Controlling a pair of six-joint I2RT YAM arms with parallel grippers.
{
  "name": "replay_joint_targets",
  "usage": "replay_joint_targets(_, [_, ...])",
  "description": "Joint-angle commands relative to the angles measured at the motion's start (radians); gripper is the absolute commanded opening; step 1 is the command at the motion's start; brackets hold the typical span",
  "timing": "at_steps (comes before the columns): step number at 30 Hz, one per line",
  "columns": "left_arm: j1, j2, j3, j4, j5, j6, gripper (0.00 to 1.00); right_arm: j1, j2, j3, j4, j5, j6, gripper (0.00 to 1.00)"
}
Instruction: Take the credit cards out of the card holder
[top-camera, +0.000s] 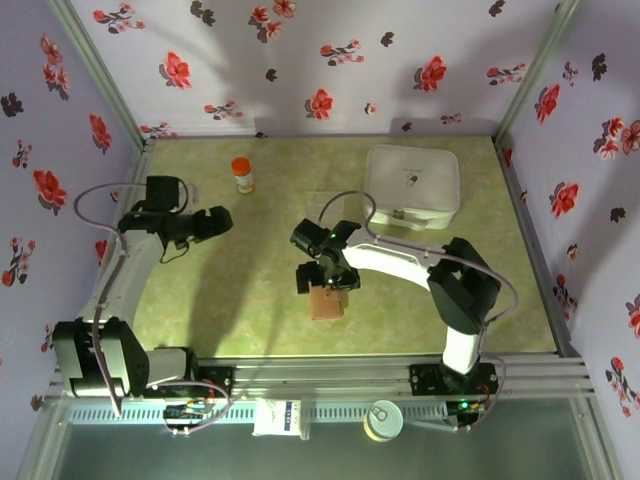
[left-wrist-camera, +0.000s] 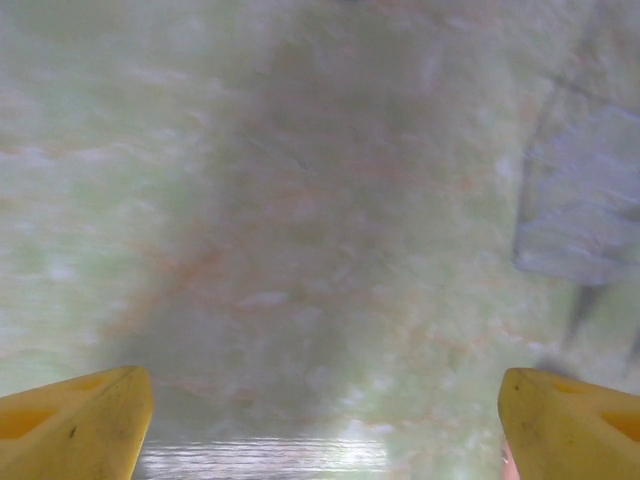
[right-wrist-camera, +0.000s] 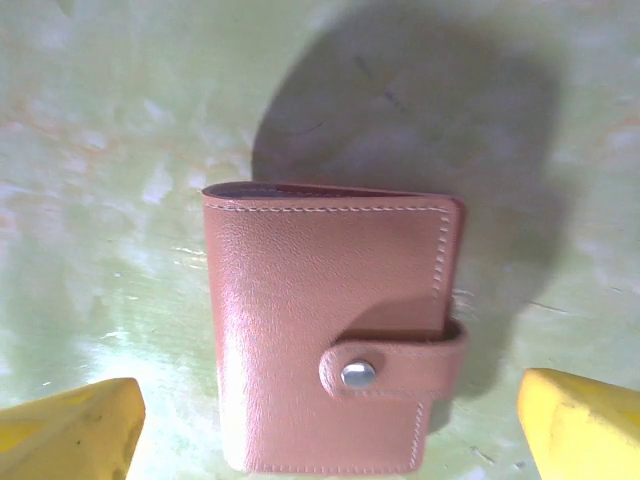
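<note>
Both end effectors stand open. From the overhead camera, the right end effector (top-camera: 326, 282) hangs low just above a small reddish-brown leather card holder (top-camera: 327, 303). It lies flat on the pale green marbled tabletop (top-camera: 230, 290), about midway across and a little toward the near edge. The left end effector (top-camera: 222, 222) is well apart on the left side, above bare surface. Further back stand a small orange bottle (top-camera: 243, 175), a flat clear plastic rectangle (top-camera: 325, 203) and a large white square lidded container (top-camera: 412, 185).

The right wrist camera gives detail the overhead one is too far away to show. The card holder (right-wrist-camera: 330, 330) is folded shut, with its strap (right-wrist-camera: 400, 360) pressed down on a metal snap stud (right-wrist-camera: 357, 374) and pale stitching along the edges. The yellow fingertips (right-wrist-camera: 70, 425) stand wide to either side of it, not touching.

The left wrist camera shows that arm's own yellow fingertips (left-wrist-camera: 75, 420) spread to the lower corners over blurred tabletop, with nothing between them. A grey-blue patch (left-wrist-camera: 580, 200) at the right is too blurred to identify.
</note>
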Motion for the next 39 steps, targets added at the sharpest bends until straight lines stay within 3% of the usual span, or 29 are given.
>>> replay_joint_targets(1, [-0.095, 0.009, -0.059, 0.077, 0.099, -0.145, 0.82, -0.011, -0.086, -0.040, -0.043, 0.086, 0.035, 0.90])
replay_joint_targets(9, [-0.359, 0.033, -0.256, 0.443, 0.146, -0.494, 0.48, -0.004, -0.085, -0.072, -0.008, 0.038, 0.026, 0.59])
replay_joint_targets(14, [-0.464, 0.079, -0.312, 0.570, 0.126, -0.590, 0.33, 0.020, -0.026, -0.040, -0.009, 0.027, 0.017, 0.48])
replay_joint_targets(27, [-0.587, 0.180, -0.353, 0.685, 0.097, -0.661, 0.11, 0.036, 0.065, -0.024, 0.022, -0.011, 0.022, 0.37])
replay_joint_targets(39, [-0.617, 0.203, -0.364, 0.698, 0.094, -0.677, 0.06, 0.040, 0.090, -0.014, 0.028, -0.018, 0.021, 0.38])
